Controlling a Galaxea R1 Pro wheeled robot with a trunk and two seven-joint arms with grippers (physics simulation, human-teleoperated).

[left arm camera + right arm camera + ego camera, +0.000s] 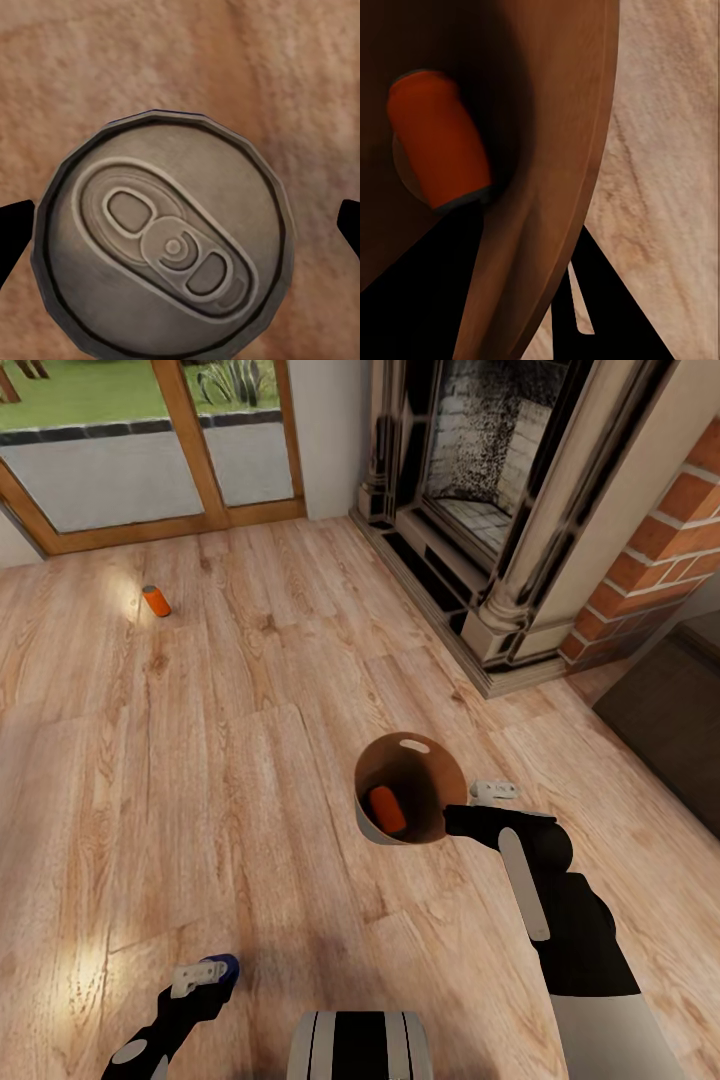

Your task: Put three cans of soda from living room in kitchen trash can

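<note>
1. Closest to the head camera is the left claw point(205, 972), low over the wood floor point(250, 780). It sits around the blue can point(228, 966). In the left wrist view the can's silver top point(161, 240) is right between the 2 dark finger tips, which stand a little apart from its sides. So this claw looks open and is not squeezing yet.
2. The right claw point(470, 810) holds the bin point(365, 822) by its rim. It looks closed on the rim, and the bin tips toward the robot.
3. 1 orange can point(386, 809) lies inside the bin already. The right wrist view shows it lying on the brown inside wall point(435, 146).
4. The other orange can point(156, 601) lies on the floor far off, near the glass doors point(150, 450). The fireplace point(500, 490) is at the right.
5. I think the step now is grabbing the blue can. Next, the left claw should squeeze the can, lift it, and drop it in the bin.
</note>
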